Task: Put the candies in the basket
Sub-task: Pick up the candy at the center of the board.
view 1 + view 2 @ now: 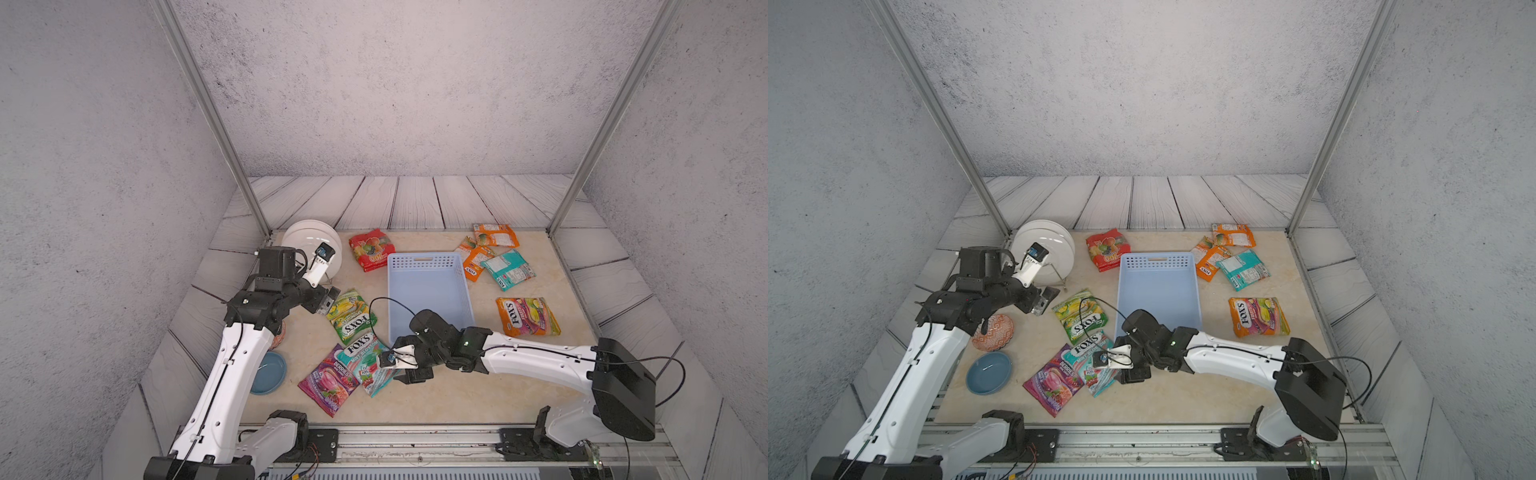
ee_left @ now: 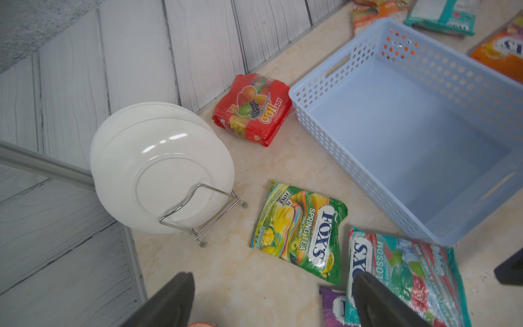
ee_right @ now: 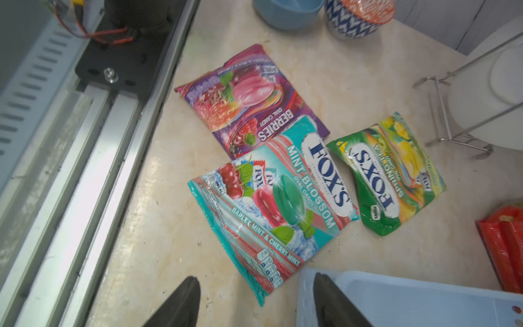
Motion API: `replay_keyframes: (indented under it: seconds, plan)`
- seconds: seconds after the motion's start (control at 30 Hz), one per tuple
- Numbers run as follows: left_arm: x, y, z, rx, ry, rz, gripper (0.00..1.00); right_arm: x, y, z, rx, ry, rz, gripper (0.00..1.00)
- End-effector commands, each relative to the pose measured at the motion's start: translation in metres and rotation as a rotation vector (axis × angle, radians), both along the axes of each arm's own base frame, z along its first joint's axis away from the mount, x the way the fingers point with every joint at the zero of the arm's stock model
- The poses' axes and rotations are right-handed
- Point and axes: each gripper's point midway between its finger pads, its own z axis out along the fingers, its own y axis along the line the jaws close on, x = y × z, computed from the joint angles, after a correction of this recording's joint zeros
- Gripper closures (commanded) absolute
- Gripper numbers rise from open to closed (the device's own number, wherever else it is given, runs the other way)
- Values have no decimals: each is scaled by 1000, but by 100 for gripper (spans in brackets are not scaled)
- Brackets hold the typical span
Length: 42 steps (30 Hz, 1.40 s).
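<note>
Counting candies now, Mia. Tally?

Mia: 8 bags, all flat on the table (image 1: 436, 390), all outside the basket (image 1: 424, 258). The basket sits mid-table.

Tom: Left side?

Mia: The red bag (image 1: 371, 249) is just beside the basket's far left corner. The green bag (image 1: 351, 316) lies left of the basket. The mint bag (image 1: 363, 359) is edge to edge with the green one and overlaps a corner of the purple bag (image 1: 328, 380).

Tom: Right side?

Mia: The rear orange bag (image 1: 496, 235) overlaps the front orange bag (image 1: 473, 259), which touches the pale teal bag (image 1: 508, 269). The striped orange bag (image 1: 527, 316) lies alone, nearer the arms.

Tom: Left gripper (image 2: 273, 276)?

Mia: Fingers spread wide, nothing between them. In both top views it hangs between the white plates (image 1: 305, 239) and the green bag, off the table.

Tom: Right gripper (image 3: 254, 277)?

Mia: Fingers apart, holding nothing. It is low by the mint bag's near edge, close to the basket's near left corner. I cannot tell whether it touches the bag.

Tom: Other items?

Mia: The blue bowl (image 1: 268, 372) and the patterned bowl (image 1: 994, 334) are at the table's left edge, behind the left arm.
</note>
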Motion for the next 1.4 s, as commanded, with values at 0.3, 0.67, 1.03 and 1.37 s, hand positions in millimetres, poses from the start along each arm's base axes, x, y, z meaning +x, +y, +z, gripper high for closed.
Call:
replay_keyframes:
  seconds: [0.3,0.67,1.03,1.37]
  plan:
    - [16,25,13,-214,-18,210,6,3,14,-44,-158,-221,148,35]
    - [18,28,9,-232,-18,239,5,-11,29,-76,-190,-219,227,37]
    - [16,34,1,-218,-6,270,4,1,35,-84,-222,-271,217,51]
    - [14,37,3,-208,-18,280,4,9,47,-65,-134,-290,162,88]
